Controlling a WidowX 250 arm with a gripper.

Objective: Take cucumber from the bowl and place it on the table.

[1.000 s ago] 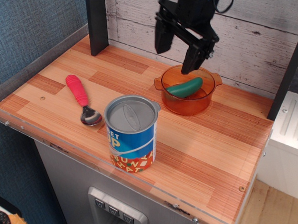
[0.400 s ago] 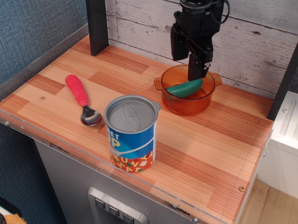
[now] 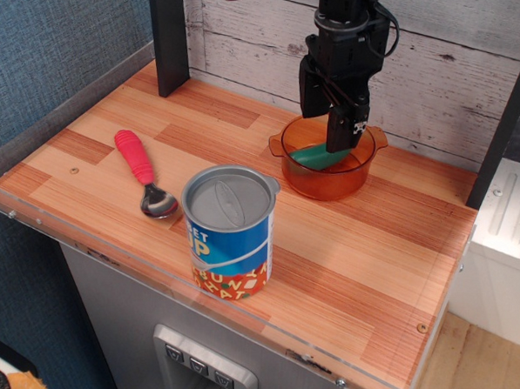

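The teal-green cucumber (image 3: 313, 156) lies in the translucent orange bowl (image 3: 327, 176) at the back right of the striped wooden table (image 3: 362, 243). My black gripper (image 3: 324, 126) hangs open over the bowl, its fingers pointing down. The right finger (image 3: 339, 129) reaches inside the bowl and covers the cucumber's right end; the left finger (image 3: 308, 97) stands above the bowl's rear left rim. I cannot tell whether a finger touches the cucumber.
A blue-labelled tin can (image 3: 228, 232) stands in front of the bowl near the table's front edge. A red-handled metal spoon (image 3: 142, 170) lies to the left. A dark post (image 3: 168, 35) stands at the back left, another at the right edge. A clear acrylic rim runs along the front.
My gripper has turned, shifted right and dropped lower, from above the bowl's back left to down over the cucumber. The cucumber and bowl have not moved.
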